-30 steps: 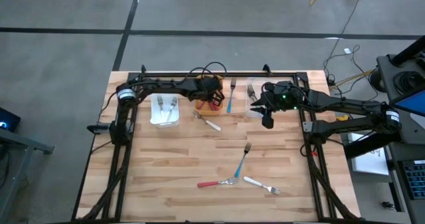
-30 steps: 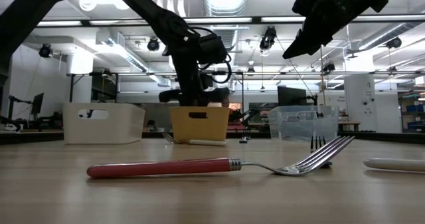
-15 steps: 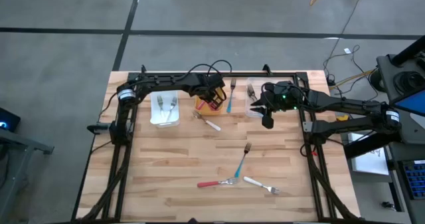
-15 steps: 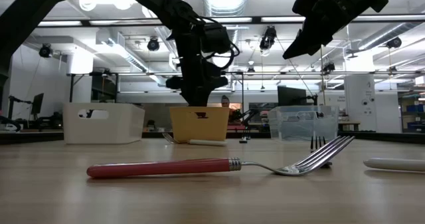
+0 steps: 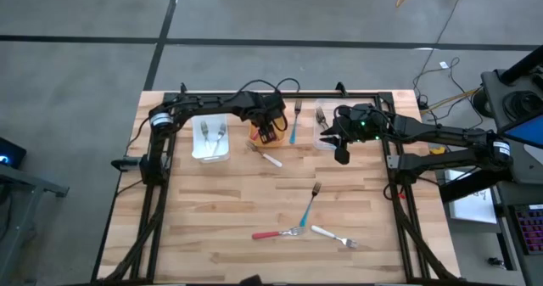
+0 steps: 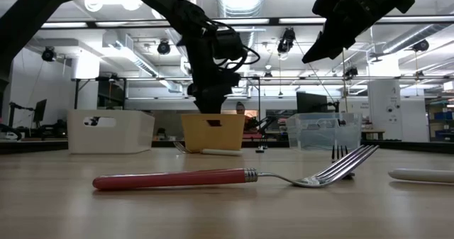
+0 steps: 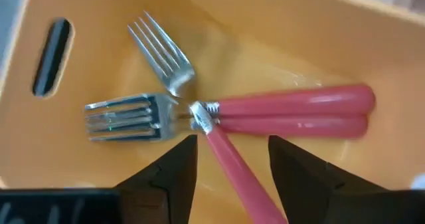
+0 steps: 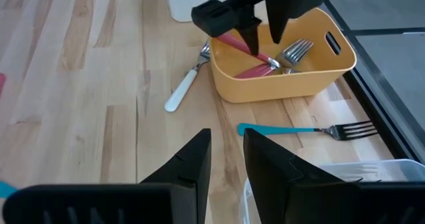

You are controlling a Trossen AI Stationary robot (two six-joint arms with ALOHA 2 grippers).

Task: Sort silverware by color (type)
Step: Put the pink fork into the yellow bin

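My left gripper (image 7: 232, 144) hangs open over the orange bin (image 5: 257, 135) at the table's far side. Two red-handled forks (image 7: 299, 111) lie flat on the bin's floor. A third red fork (image 7: 229, 161) has its head on them, and its handle slants up between my open fingers. My right gripper (image 5: 342, 154) waits above the table beside the clear bin (image 5: 326, 134); it is open by a narrow gap with nothing in it. On the table lie loose pieces of silverware: a teal fork (image 5: 294, 121), a white-handled one (image 5: 266, 156), and nearer a teal (image 5: 309, 204), a red (image 5: 273, 233) and a white one (image 5: 333, 234). My left gripper stands open on either side of the slanting red fork's handle (image 8: 239, 48), coming from above. I cannot tell whether a finger touches the handle. The fork's head rests in the orange bin.
A white bin (image 5: 209, 150) with two forks stands left of the orange bin. The clear bin holds a fork. A black frame rail (image 5: 280, 94) runs along the far edge. Bare wood lies across the table's middle and near left.
My left gripper has risen a little above the orange bin and opened, letting go of the red fork. The fork's head now lies in the bin on the other two.
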